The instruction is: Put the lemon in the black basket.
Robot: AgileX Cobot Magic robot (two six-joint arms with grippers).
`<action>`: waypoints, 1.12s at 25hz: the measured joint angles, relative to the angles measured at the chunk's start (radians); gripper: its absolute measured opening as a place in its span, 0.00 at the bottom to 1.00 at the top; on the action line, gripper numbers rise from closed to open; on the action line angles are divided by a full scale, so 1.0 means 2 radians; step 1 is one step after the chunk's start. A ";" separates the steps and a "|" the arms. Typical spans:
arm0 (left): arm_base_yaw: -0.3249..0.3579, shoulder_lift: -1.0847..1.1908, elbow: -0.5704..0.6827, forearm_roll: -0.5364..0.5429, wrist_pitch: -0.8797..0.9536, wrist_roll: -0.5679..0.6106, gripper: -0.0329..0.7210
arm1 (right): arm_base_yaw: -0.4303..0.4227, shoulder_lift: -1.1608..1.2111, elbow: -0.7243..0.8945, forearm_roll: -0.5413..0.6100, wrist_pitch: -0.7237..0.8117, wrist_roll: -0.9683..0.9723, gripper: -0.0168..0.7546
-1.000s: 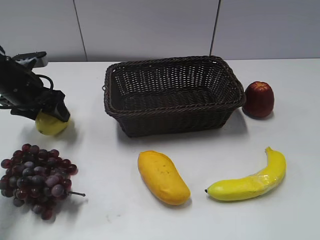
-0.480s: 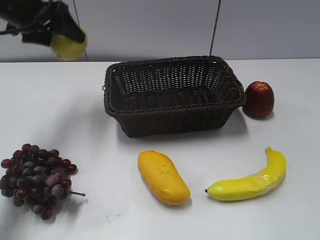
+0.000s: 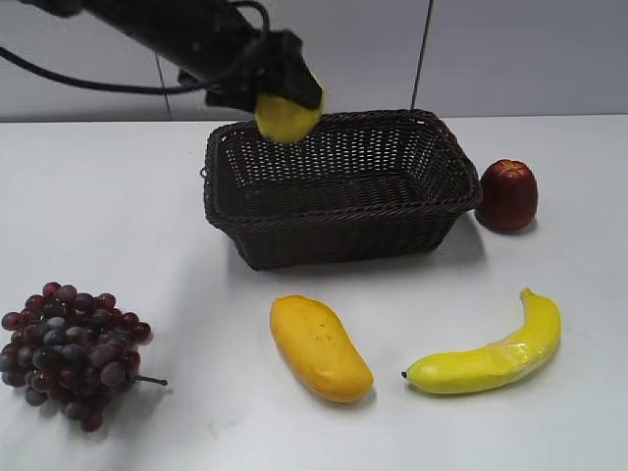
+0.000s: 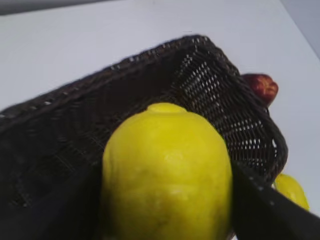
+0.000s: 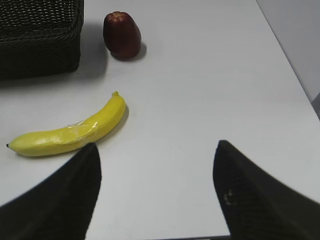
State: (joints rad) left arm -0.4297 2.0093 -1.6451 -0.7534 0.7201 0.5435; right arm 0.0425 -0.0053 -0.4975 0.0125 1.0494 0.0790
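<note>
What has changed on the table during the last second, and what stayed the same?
The left claw, shut on the lemon, lifted it from the table beside the grapes and carried it rightward over the black basket's back-left rim. Basket, mango, banana and grapes stayed.

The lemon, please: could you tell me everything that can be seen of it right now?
The lemon is pale greenish-yellow, oval, with dimpled skin and a nubbed tip. The left tool holds it clamped between its dark fingers, in the air over the back-left rim of the black basket. It touches only the fingers, not the wicker.
</note>
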 joint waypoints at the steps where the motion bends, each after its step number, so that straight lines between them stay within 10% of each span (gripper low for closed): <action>1: -0.007 0.013 0.000 0.003 0.000 0.000 0.77 | 0.000 0.000 0.000 0.000 0.000 0.000 0.76; 16: -0.008 0.033 0.000 0.013 0.002 0.001 0.89 | 0.000 0.000 0.000 0.000 0.000 0.000 0.76; 28: 0.120 -0.099 -0.001 0.163 0.228 -0.093 0.82 | 0.000 0.000 0.000 0.000 0.000 0.000 0.76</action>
State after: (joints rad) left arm -0.1902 1.8106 -1.6470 -0.4278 1.1753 0.3569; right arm 0.0425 -0.0053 -0.4975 0.0125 1.0494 0.0790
